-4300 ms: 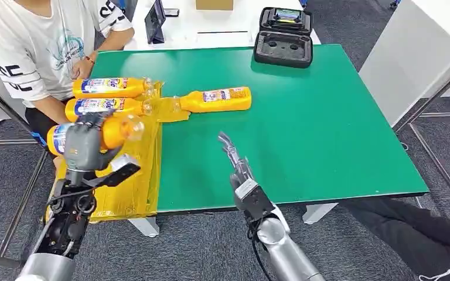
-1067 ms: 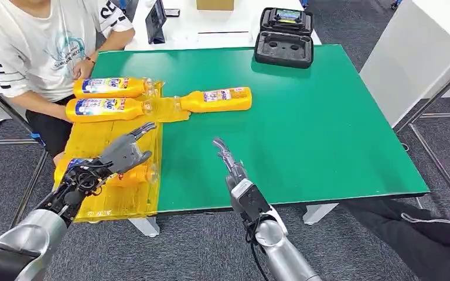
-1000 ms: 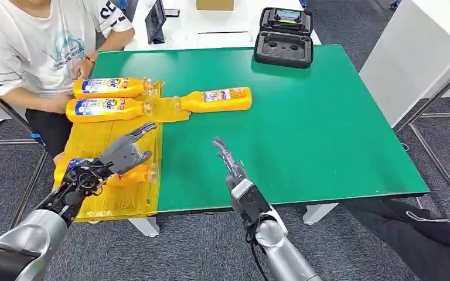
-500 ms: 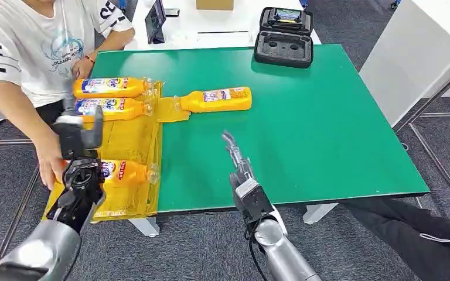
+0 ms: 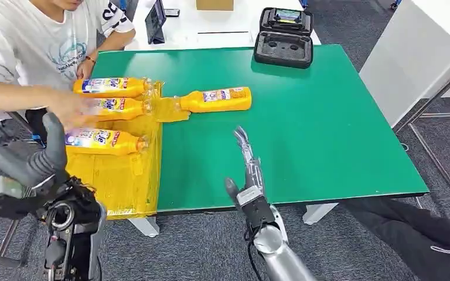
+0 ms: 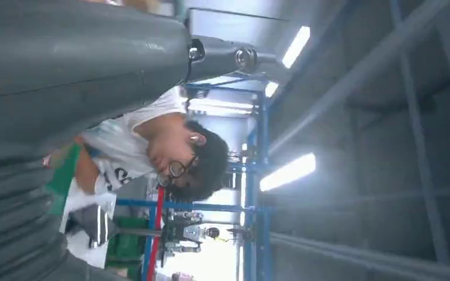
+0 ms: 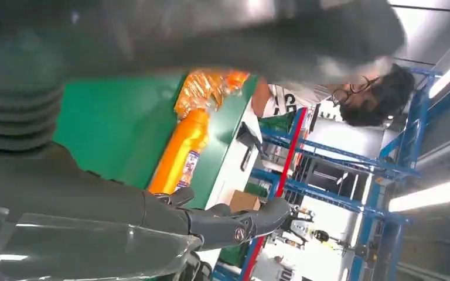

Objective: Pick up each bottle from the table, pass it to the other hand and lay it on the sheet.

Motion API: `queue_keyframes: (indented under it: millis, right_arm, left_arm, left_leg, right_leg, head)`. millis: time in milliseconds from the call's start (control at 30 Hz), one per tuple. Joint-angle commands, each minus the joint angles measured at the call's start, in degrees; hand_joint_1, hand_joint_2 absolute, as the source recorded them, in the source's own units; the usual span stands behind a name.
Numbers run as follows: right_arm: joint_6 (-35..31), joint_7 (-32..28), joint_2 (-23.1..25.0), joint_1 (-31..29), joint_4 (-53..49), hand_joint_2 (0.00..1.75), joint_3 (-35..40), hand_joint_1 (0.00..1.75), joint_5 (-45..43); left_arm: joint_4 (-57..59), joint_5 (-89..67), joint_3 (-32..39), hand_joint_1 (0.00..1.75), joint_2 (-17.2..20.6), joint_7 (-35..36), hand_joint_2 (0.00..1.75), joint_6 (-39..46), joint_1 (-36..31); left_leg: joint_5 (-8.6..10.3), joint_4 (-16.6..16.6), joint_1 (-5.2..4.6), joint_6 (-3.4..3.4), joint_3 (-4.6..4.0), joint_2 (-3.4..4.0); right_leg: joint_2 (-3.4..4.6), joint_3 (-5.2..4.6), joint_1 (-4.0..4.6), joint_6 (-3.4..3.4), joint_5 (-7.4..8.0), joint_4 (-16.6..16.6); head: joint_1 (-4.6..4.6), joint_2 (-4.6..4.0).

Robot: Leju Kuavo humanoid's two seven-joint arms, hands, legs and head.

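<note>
At lower left, the left hand (image 5: 20, 158) is raised, open and empty. The right hand (image 5: 247, 170) hovers open at center. A person's hand (image 5: 73, 109) touches orange bottles (image 5: 102, 140) on the yellow sheet (image 5: 117, 181).

bottles (image 5: 218, 100) | labels read "Tide" | no other text legible

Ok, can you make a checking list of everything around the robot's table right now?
Surface: green table, flat.
Job's things: yellow sheet at the table's left edge; three orange bottles lie on it, far, middle, near; a fourth bottle lies on the green, its neck at the sheet's corner.
Clutter: black case, open, at the far edge.
Hands: left hand raised, holding nothing; right hand over the near edge, fingers straight.
Cables: a black one along the right arm, wires on the left arm.
Surroundings: a person's hand reaches over the bottles on the sheet.
</note>
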Motion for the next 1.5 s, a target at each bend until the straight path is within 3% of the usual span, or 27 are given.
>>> queue_keyframes:
  millis: [33, 367, 400, 467, 500, 533, 1067, 1233, 1367, 1500]
  right_arm:
    - [-0.4, -0.2, -0.8, 1.0, -1.9, 0.00, 0.0, 0.00, -0.5]
    - [-0.4, -0.1, -0.8, 1.1, -2.8, 0.00, 0.1, 0.00, -0.1]
    - [-0.7, -0.3, -0.8, 1.2, -3.2, 1.75, 0.0, 0.00, 0.0]
    - [-0.8, -0.1, -0.7, 1.3, -3.3, 1.75, -0.2, 0.00, -0.4]
    - [-0.2, 0.5, -0.6, 0.9, -2.6, 1.75, -0.3, 0.00, -0.8]
    - [0.2, 0.2, -0.8, 0.2, -1.9, 1.75, 0.1, 0.00, -1.3]
    - [0.2, 6.1, -3.1, -0.2, -2.6, 1.75, 0.0, 0.00, 4.0]
    - [3.0, 13.9, -5.7, -1.8, -1.4, 1.75, 1.1, 0.00, 9.6]
    - [7.9, 21.1, -8.0, -6.5, 4.6, 1.75, 2.2, 0.00, 16.6]
    - [10.3, 22.7, -9.2, -11.5, 10.7, 1.75, 2.9, 0.00, 19.1]
  left_arm:
    - [0.8, 2.9, 2.9, 0.00, -1.8, 0.2, 1.75, -0.1, 1.9]
    - [0.4, 3.8, 2.4, 0.00, -1.5, 0.2, 1.75, -0.1, 3.5]
    - [0.5, 3.3, 2.5, 0.00, -1.6, 0.2, 1.75, -0.1, 4.0]
    - [1.1, 4.8, 2.1, 0.00, -1.8, 0.2, 1.75, -0.1, 5.6]
    - [0.0, 1.5, 3.7, 0.00, -4.6, 0.2, 1.75, -1.7, 7.6]
    - [1.2, 4.0, 2.0, 0.00, -2.1, 0.2, 1.75, -0.1, 7.8]
    - [6.9, 5.2, -1.1, 0.00, -0.6, 0.2, 1.75, -0.1, 5.6]
    - [8.0, 5.6, -1.8, 0.00, 0.3, 0.2, 1.75, -0.1, 5.3]
    - [9.2, 6.4, -1.1, 0.00, 1.1, 0.2, 1.75, -0.1, 4.9]
    - [9.2, 6.3, -0.5, 0.00, 1.5, 0.2, 1.75, -0.1, 5.0]
  left_leg:
    - [-0.06, -0.1, -0.03, -0.01, 0.16, 0.07]
    - [-0.11, -0.1, 0.00, -0.02, 0.34, 0.03]
    - [-0.12, -0.1, 0.00, -0.02, 0.34, 0.01]
    - [-0.06, -0.1, -0.01, -0.01, 0.16, 0.07]
    - [-0.11, -0.1, -0.02, -0.01, 0.32, 0.09]
    - [-0.13, -0.1, -0.03, 0.00, 0.34, 0.15]
    - [-0.11, -0.1, -0.03, 0.00, 0.45, -0.06]
    - [-0.04, -0.1, -0.01, 0.00, 0.20, -0.01]
    - [-0.03, -0.1, -0.03, 0.00, 0.22, 0.00]
    - [-0.04, -0.1, -0.03, 0.00, 0.26, 0.12]
  right_leg:
    - [0.01, 0.15, -0.02, 0.01, -0.05, 0.0]
    - [-0.05, 0.33, -0.01, 0.00, -0.10, -0.1]
    - [-0.08, 0.34, -0.02, 0.00, -0.12, 0.0]
    - [0.02, 0.14, -0.03, 0.00, -0.04, 0.0]
    - [0.02, 0.29, -0.04, 0.00, -0.09, -0.1]
    - [0.08, 0.30, -0.04, 0.01, -0.08, -0.1]
    - [-0.17, 0.45, -0.05, 0.01, -0.14, -0.1]
    - [-0.06, 0.19, -0.03, 0.01, -0.04, 0.0]
    - [-0.06, 0.21, -0.04, 0.01, -0.03, -0.1]
    - [0.06, 0.22, -0.04, 0.01, 0.01, -0.1]
  head:
    - [-0.02, 0.00]
    - [0.00, 0.00]
    - [0.00, 0.00]
    - [0.00, 0.00]
    - [0.00, 0.00]
    - [0.00, 0.00]
    - [-0.02, 0.00]
    - [0.00, 0.00]
    - [0.00, 0.00]
    - [-0.02, 0.00]
